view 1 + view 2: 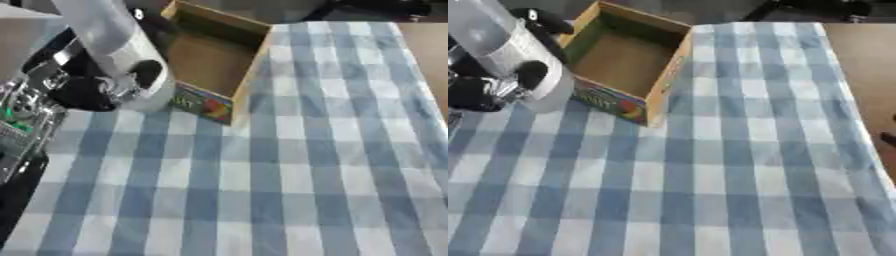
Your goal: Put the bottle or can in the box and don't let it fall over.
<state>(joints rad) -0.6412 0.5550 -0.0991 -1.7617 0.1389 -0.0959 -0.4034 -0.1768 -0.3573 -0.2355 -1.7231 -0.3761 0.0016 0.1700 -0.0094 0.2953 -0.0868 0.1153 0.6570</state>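
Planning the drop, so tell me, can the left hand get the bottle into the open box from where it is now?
Probably yes. The left hand is curled round the bottle right beside the cardboard box, whose top is open and looks empty; only its near wall stands between.

The left hand is built of glossy black casing; rounded black fingertips are seen; polished silver metal joints are set between the black parts; beside them, at the left edge, a see-through panel with green specks is shown.
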